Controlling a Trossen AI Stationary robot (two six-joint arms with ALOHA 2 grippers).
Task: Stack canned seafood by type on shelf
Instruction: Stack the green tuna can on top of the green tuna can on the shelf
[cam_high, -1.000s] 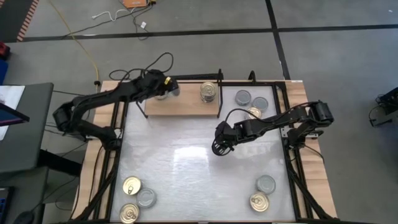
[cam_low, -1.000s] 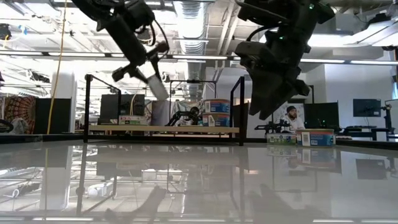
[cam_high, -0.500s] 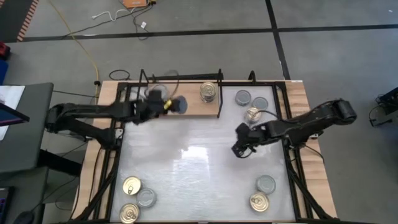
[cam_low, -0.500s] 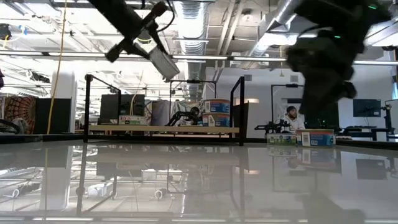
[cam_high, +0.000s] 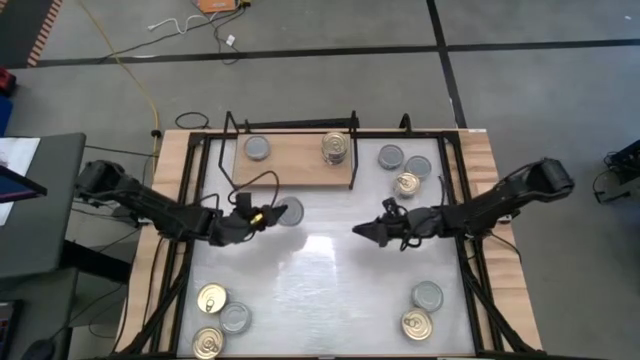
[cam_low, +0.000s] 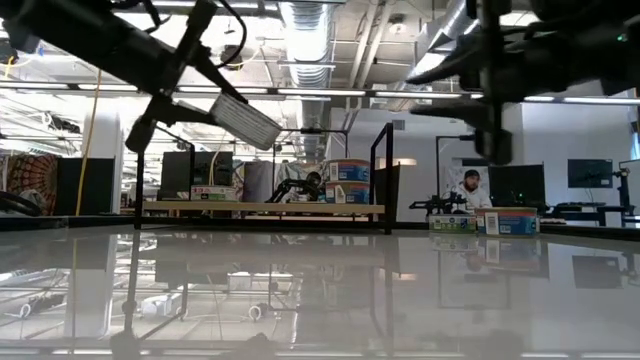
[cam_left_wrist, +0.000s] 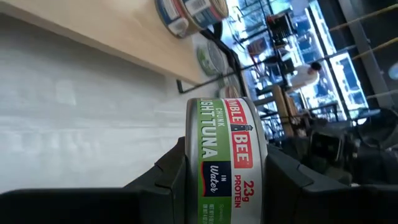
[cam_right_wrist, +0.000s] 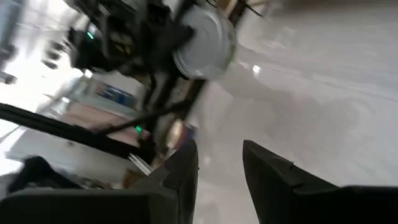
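My left gripper (cam_high: 272, 212) hangs above the white table, just on the near side of the shelf (cam_high: 295, 165), and is shut on a green-labelled tuna can (cam_left_wrist: 227, 149) with a grey top (cam_high: 290, 210). The can is tilted in the low view (cam_low: 245, 120). On the wooden shelf stand a single grey can (cam_high: 258, 148) and a short stack of cans (cam_high: 336, 147). My right gripper (cam_high: 365, 231) hovers right of the table's middle, pointing at the table's left, open with nothing between its fingers (cam_right_wrist: 221, 168). My left gripper pinches the can across its two flat ends, one finger (cam_left_wrist: 177, 180) on each; the labelled side wall (cam_left_wrist: 217, 186) faces the wrist camera. The fingers come nearly level from the table's left. The can is lifted clear of the table, tilted, one flat end (cam_right_wrist: 205, 43) turned up.
Three loose cans (cam_high: 391, 156) (cam_high: 418, 166) (cam_high: 406, 184) lie right of the shelf. Near the front left are three more (cam_high: 212, 298) (cam_high: 236, 318) (cam_high: 207, 343), and at the front right two (cam_high: 427, 295) (cam_high: 417, 324). The middle of the table (cam_high: 320, 290) is bare.
My left gripper has swung from over the shelf's left end toward the table's near edge and down, carrying the can off the shelf and rolling it flatter. My right gripper has tipped from pointing down to nearly level and risen a little.
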